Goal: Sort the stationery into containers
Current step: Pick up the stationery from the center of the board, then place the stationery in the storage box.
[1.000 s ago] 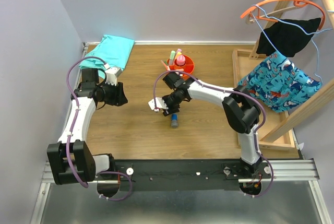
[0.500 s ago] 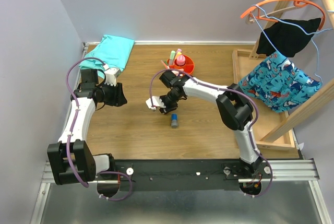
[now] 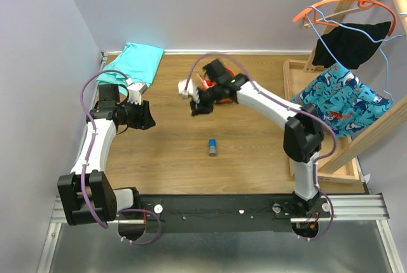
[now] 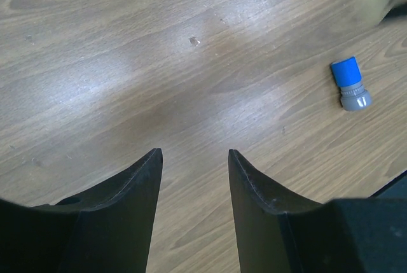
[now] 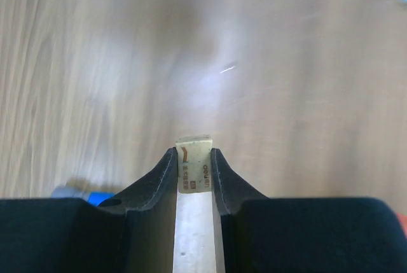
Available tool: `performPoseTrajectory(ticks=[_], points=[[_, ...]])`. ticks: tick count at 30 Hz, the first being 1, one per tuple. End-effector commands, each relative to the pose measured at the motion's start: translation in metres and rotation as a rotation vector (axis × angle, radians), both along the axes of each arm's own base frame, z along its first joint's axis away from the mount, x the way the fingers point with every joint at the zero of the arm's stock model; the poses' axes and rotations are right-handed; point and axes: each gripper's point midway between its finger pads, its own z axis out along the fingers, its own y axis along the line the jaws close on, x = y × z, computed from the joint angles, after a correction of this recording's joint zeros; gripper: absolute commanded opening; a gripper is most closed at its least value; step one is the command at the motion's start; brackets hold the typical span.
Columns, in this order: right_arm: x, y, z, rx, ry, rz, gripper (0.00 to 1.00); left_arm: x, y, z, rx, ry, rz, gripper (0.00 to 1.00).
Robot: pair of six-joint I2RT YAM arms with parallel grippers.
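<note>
Pinching the tan block (image 5: 196,174) between its fingers, the right gripper (image 5: 193,152) was clamped shut on it above the wood table (image 5: 95,63), toward the far middle in the top view. The blue-grey cylinder (image 3: 212,147) lay on its side mid-table, apart from both grippers. The left gripper (image 4: 194,153) hung with jaws spread, nothing between them, near the teal cloth (image 3: 141,62).

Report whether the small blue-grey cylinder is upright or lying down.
Lying down: the cylinder shows its whole side, blue and grey ends, flat on the table.
</note>
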Motion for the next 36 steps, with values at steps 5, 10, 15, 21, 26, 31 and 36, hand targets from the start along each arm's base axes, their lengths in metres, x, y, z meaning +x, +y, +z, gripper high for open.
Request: performPoseTrajectory(ticks=[5, 10, 15, 21, 26, 31, 36], points=[[0.131, -0.040, 0.158, 0.553, 0.197, -0.572, 0.24, 0.007, -0.006, 0.011, -0.056, -0.024, -0.001, 0.55], [0.179, -0.078, 0.156, 0.615, 0.210, -0.751, 0.23, 0.009, -0.005, 0.012, -0.055, -0.028, 0.003, 0.56], [0.213, -0.100, 0.141, 0.661, 0.322, -0.877, 0.25, 0.004, -0.004, 0.010, -0.047, -0.020, 0.005, 0.56], [0.243, -0.125, 0.106, 0.650, 0.349, -1.038, 0.24, 0.002, 0.002, 0.006, -0.041, -0.006, 0.022, 0.57], [0.251, -0.129, 0.088, 0.631, 0.350, -1.072, 0.24, 0.003, 0.004, 0.003, -0.044, 0.007, 0.032, 0.57], [0.255, -0.131, 0.068, 0.608, 0.378, -1.112, 0.24, 0.007, 0.004, 0.001, -0.052, 0.019, 0.035, 0.57], [0.255, -0.137, 0.045, 0.570, 0.393, -1.155, 0.24, 0.012, 0.006, 0.000, -0.047, 0.024, 0.035, 0.57]])
